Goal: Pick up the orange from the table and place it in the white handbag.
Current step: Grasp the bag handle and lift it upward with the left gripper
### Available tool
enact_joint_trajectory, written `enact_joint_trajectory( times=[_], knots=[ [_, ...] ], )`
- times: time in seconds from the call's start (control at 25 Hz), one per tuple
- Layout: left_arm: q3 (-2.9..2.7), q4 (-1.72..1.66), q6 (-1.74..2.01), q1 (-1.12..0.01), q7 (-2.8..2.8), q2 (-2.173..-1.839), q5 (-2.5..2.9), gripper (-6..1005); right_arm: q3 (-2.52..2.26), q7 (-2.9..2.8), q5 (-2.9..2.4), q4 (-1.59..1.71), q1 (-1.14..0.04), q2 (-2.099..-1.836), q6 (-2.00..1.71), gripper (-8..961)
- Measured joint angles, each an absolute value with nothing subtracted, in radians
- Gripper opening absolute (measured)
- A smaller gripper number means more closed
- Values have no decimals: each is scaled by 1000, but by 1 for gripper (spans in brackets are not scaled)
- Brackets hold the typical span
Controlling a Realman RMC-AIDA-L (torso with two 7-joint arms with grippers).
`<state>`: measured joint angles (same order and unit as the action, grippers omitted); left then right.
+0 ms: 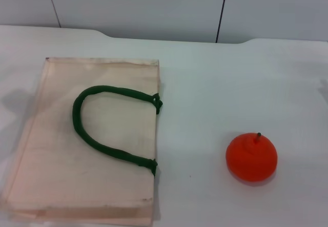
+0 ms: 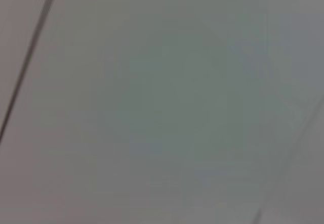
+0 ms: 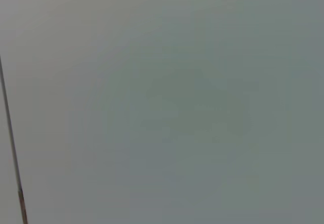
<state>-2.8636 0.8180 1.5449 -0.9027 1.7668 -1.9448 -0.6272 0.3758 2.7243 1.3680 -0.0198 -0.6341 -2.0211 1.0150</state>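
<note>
The orange (image 1: 251, 157) rests on the white table (image 1: 215, 83) at the right front, its dark stem nub pointing up. The white handbag (image 1: 61, 155) lies flat on the table's left side, a cream cloth rectangle with a dark green loop handle (image 1: 97, 119) folded over its top face. About a hand's width of bare tabletop separates the bag's right edge from the fruit. Only the dark tip of the left gripper appears, at the head view's top left corner; both wrist views show only a plain grey-white surface with a thin dark line.
A pale panelled wall (image 1: 154, 6) with dark vertical seams stands behind the table's far edge. A faint shadow falls on the tabletop at the far left, beside the bag.
</note>
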Motion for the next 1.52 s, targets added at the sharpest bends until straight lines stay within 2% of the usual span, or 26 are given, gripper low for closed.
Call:
enact_joint_trajectory(
  times=[0.16,0.28,0.4,0.56,1.52],
  knots=[
    [-2864,977,1709,-984,1922,-1917,-346,892,376,2724,1367,-15,-631,-2021,1015,889],
    [-2864,1010,1781,-1030,1970,-1914,-166,892,376,2724,1367,-14,-632,-2022,1015,889],
    [-2864,1007,1772,-1056,1981,-1926,-34,892,377,2724,1367,-14,-638,-2022,1015,889],
    [-2864,982,1715,-1057,1986,-1937,28,892,378,2724,1367,-17,-644,-2022,1016,889],
    [-2864,628,1379,-1081,2003,-1937,216,891,382,2724,1371,-17,-648,-2022,1015,889]
  ],
)
